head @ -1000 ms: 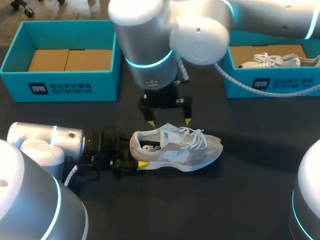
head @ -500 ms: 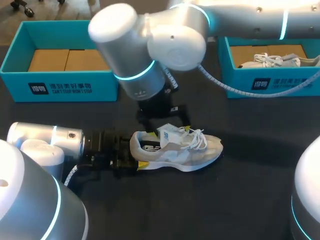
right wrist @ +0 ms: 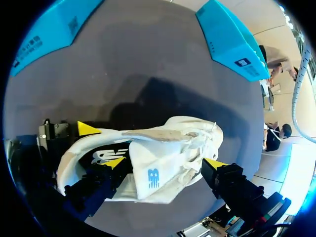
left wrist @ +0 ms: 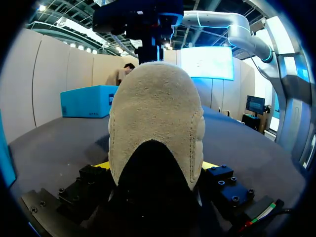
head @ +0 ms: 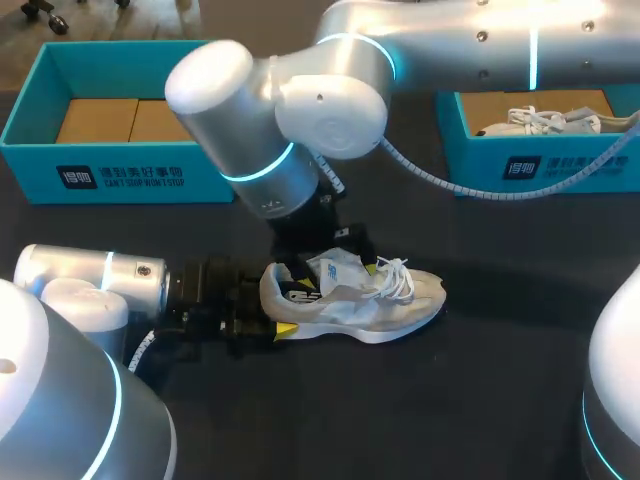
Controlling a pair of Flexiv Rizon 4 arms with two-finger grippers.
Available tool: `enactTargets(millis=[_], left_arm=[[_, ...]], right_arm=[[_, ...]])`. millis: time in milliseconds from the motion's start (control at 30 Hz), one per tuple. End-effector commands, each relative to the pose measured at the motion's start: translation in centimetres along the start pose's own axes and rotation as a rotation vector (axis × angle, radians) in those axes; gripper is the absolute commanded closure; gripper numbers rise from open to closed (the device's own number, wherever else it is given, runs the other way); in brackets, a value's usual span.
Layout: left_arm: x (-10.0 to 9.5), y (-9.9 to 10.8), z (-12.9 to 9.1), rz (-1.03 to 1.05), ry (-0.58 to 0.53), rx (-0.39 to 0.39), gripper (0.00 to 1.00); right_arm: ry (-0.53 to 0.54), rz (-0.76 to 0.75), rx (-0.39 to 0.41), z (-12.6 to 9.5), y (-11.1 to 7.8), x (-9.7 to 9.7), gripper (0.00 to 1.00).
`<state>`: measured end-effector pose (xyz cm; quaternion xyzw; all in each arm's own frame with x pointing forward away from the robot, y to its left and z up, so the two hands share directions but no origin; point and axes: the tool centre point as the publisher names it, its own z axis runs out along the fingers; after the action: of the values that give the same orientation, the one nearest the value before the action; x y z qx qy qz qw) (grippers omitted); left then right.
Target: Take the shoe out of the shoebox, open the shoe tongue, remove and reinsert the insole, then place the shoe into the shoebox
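On the dark counter (head: 470, 400), in front of two teal boxes, a pale grey and white shoe (head: 360, 300) stands on its sole, toe pointing right, with its white laces (head: 395, 275) loose. The left end effector (left wrist: 155, 167) clamps its heel from both sides. The right end effector (right wrist: 165, 163) stands wide, its fingers straddling the raised tongue (right wrist: 153, 178), which carries a blue logo. Only the left wrist view shows the suede back of the heel. The right wrist view shows the tongue between the yellow tips. Counted: two shoes, two shoeboxes, two end effectors. The left shoebox (head: 120, 175) holds brown cardboard. The right shoebox (head: 540, 170) holds the second shoe (head: 545, 122).
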<state>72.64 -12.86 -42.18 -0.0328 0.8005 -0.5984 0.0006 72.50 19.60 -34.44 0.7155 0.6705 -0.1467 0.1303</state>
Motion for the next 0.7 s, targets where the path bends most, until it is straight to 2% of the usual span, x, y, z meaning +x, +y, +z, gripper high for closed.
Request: enactTargets(millis=[33, 300, 400, 467, 500, 567, 600, 633, 700], left_arm=[[0.1, -0.1, 0.0, 0.000, 0.000, -0.002, 1.00], [0.1, -0.1, 0.0, 0.000, 0.000, -0.002, 1.00], [0.1, -0.1, 0.0, 0.000, 0.000, -0.002, 1.00], [0.1, -0.1, 0.0, 0.000, 0.000, -0.002, 1.00], [0.1, -0.1, 0.0, 0.000, 0.000, -0.002, 1.00], [0.1, -0.1, 0.0, 0.000, 0.000, -0.002, 1.00], [0.1, -0.1, 0.0, 0.000, 0.000, -0.002, 1.00], [0.1, -0.1, 0.0, 0.000, 0.000, -0.002, 1.00], [0.1, -0.1, 0.0, 0.000, 0.000, -0.002, 1.00]], right_arm=[[-0.021, 0.014, 0.018, 1.1, 0.2, 0.6, 0.00], [-0.052, 0.024, 0.049, 1.8, 0.3, -0.3, 0.00], [-0.055, 0.046, 0.059, 1.8, 0.0, -1.3, 0.00], [-0.057, 0.058, 0.057, 1.5, -0.2, -1.9, 0.11], [-0.060, 0.062, 0.056, 1.3, -0.3, -2.2, 0.27], [-0.066, 0.064, 0.057, 1.1, -0.4, -2.5, 0.37], [-0.066, 0.064, 0.057, 1.1, -0.4, -2.5, 0.37], [-0.073, 0.063, 0.055, 0.7, -0.4, -3.0, 0.49], [-0.076, 0.062, 0.054, 0.4, -0.4, -3.3, 0.55]])
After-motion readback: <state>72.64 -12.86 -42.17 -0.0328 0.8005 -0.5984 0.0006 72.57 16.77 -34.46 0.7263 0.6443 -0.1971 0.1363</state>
